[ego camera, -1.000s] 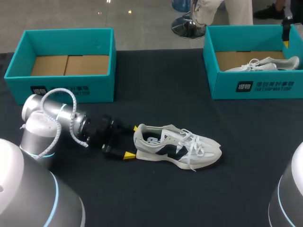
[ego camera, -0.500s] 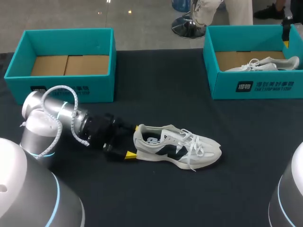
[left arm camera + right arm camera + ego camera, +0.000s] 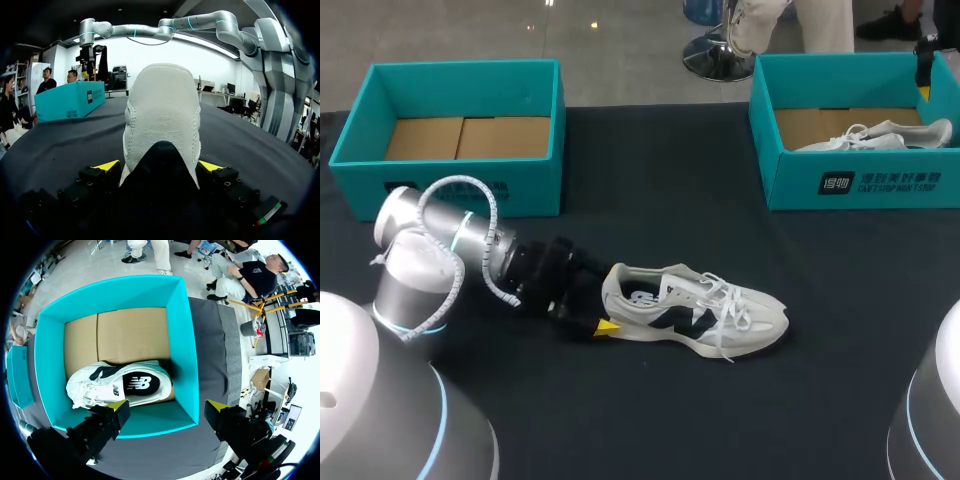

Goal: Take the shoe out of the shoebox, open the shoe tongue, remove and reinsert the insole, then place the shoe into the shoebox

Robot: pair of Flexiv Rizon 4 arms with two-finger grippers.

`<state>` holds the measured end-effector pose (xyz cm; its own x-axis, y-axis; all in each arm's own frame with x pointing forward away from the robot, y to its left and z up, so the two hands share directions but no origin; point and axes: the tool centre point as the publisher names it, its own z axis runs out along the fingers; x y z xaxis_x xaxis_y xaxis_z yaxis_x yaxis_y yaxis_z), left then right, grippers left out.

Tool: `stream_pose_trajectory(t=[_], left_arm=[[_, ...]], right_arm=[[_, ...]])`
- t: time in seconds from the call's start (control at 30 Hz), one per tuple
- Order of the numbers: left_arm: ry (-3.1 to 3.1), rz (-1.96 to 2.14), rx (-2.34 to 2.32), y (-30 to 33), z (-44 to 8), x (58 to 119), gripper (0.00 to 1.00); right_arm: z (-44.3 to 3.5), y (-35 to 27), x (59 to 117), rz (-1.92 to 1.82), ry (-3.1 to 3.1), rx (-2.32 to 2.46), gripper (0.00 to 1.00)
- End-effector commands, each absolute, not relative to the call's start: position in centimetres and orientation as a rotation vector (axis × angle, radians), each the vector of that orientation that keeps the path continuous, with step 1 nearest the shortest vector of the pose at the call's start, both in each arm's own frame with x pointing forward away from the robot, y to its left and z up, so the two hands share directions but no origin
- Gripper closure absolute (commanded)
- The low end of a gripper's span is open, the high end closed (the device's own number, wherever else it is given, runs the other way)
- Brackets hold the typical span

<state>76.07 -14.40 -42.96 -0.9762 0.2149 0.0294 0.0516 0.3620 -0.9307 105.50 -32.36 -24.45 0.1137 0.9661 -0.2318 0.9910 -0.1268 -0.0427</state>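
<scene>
Head view: shoe (image 3: 695,310) stood on its sole on the dark table (image 3: 650,170), out in the open between the two teal boxes and nearer the front edge. Long axis ran across the table, heel toward the left arm, toe toward the right and a little to the front.

Left wrist view only: the pale heel filled the space inside the left gripper (image 3: 159,167), a yellow tip on either flank. Not clamped, merely straddling.

Right wrist view only: right gripper (image 3: 167,410) hung spread wide and holding nothing above the right shoebox (image 3: 182,340). A second shoe (image 3: 120,385) lay on the cardboard floor, along one wall.

Head view showed the left shoebox (image 3: 460,190), only bare cardboard showing inside.

Against a second ago: left gripper had pushed forward onto the heel. Two yellow tips showed from above then, one now. Shoe had not shifted, and the right arm kept its place
</scene>
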Motion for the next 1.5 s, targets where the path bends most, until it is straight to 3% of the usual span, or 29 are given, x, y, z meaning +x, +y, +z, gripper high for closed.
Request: stream_pose_trajectory(t=[0.03, 0.07, 0.1, 0.13, 0.17, 1.5], left_arm=[[-2.499, 1.660, -0.206, -14.6, -42.9, 75.7, 0.36], [-2.495, 1.661, -0.204, -14.5, -43.0, 75.8, 0.56], [-2.499, 1.658, -0.201, -14.5, -43.0, 75.8, 0.64], [-2.501, 1.658, -0.199, -14.4, -43.1, 75.9, 0.79], [-2.500, 1.658, -0.197, -14.4, -43.2, 75.9, 1.00], [-2.553, 1.709, 0.047, -13.1, -43.2, 75.3, 1.00]], right_arm=[[-24.4, -32.4, 105.7, -0.312, 1.990, 2.252, 0.00], [-24.4, -32.4, 105.7, -0.312, 1.990, 2.252, 0.00], [-24.4, -32.4, 105.7, -0.312, 1.990, 2.252, 0.00], [-24.4, -32.4, 105.7, -0.312, 1.990, 2.252, 0.00], [-24.4, -32.4, 105.7, -0.312, 1.990, 2.252, 0.00], [-24.4, -32.4, 105.7, -0.312, 1.990, 2.252, 0.00]])
